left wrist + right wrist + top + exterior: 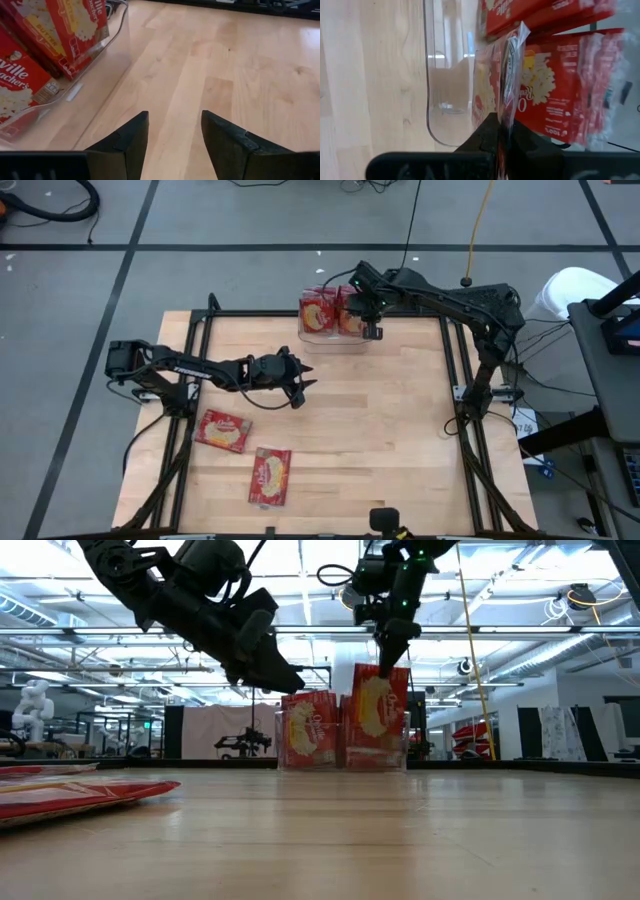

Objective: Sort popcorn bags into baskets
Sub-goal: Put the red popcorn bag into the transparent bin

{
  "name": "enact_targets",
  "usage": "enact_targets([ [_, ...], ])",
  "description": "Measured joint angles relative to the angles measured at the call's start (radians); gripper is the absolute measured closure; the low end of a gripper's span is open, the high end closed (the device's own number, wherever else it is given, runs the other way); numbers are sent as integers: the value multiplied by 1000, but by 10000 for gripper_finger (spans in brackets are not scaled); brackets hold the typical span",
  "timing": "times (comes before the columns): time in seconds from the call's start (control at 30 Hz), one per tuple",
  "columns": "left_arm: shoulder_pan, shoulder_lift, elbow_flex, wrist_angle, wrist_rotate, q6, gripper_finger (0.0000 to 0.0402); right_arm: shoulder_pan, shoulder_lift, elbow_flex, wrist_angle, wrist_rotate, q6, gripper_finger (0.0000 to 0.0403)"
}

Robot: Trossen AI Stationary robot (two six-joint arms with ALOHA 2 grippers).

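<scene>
The clear basket (332, 338) stands at the table's far edge with a red popcorn bag (310, 730) upright inside it. My right gripper (372, 330) hovers over the basket's right part, shut on another popcorn bag (380, 710) that hangs into the basket. My left gripper (302, 387) is open above the bare wood in the middle of the table, nothing between its fingers (130, 140). Two more popcorn bags (222, 430) (270, 477) lie flat on the table near the left front. My right gripper pinches the hanging bag's crimped top edge (509, 107) between its two fingers, coming from above and pointing steeply down. The bag hangs upright below the fingers, its lower part inside the basket (435, 75). Whether it reaches the basket's floor I cannot tell.
Dark frame rails (455, 370) run along the table's left and right sides. A small dark mount (385, 520) sits at the near edge. Open wood (380, 430) spreads across the middle and right of the table.
</scene>
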Motion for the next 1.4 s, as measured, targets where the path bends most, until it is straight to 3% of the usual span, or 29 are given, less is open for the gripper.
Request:
enact_targets([
  [1.03,0,0,0,-6,0,-2,215,-2,2,-109,120,6,-41,397],
  [1.4,0,0,0,-7,0,-1,215,-2,2,-153,198,51,-46,353],
])
